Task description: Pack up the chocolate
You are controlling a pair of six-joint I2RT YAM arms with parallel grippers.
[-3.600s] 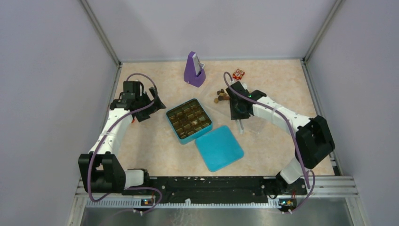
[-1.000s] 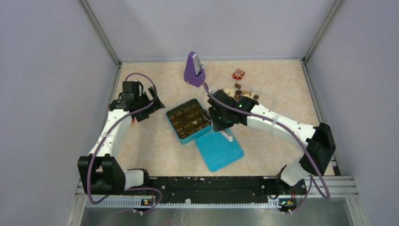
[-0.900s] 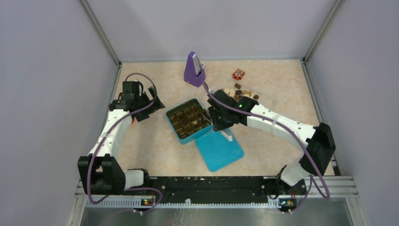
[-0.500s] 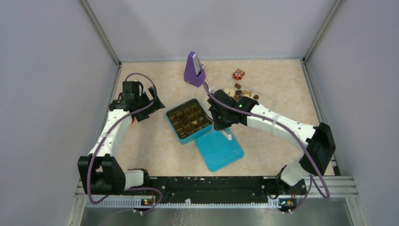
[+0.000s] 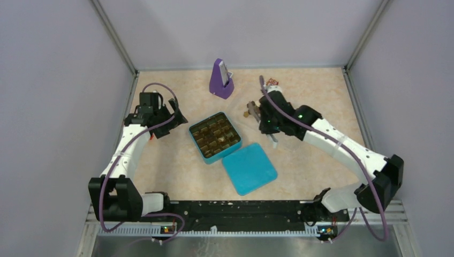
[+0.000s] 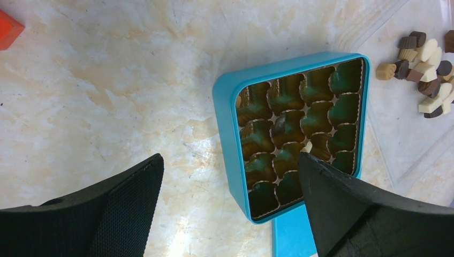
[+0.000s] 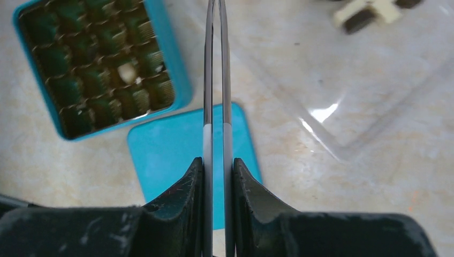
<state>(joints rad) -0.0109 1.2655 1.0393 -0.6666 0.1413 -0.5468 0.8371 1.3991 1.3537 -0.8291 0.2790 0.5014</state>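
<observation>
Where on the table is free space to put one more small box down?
Bare table lies near-left, between the left arm, the blue tin and its lid; also far-left, between the purple stand and the left wall. Crowded: right of the stand, with the chocolate pile, the red cube and the right gripper holding tweezers.

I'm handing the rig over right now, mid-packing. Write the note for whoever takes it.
Left claw: open, empty, left of the tin.
Right claw: shut on the tweezers; their tips are out of its view.
Chocolate: loose pile on the clear sheet, far-right of the tin; lid off, lying beside the tin.
Done: a cream piece and a dark piece sit in cups.
Left: most cups empty; move the pile across, then probably fit the lid.
</observation>
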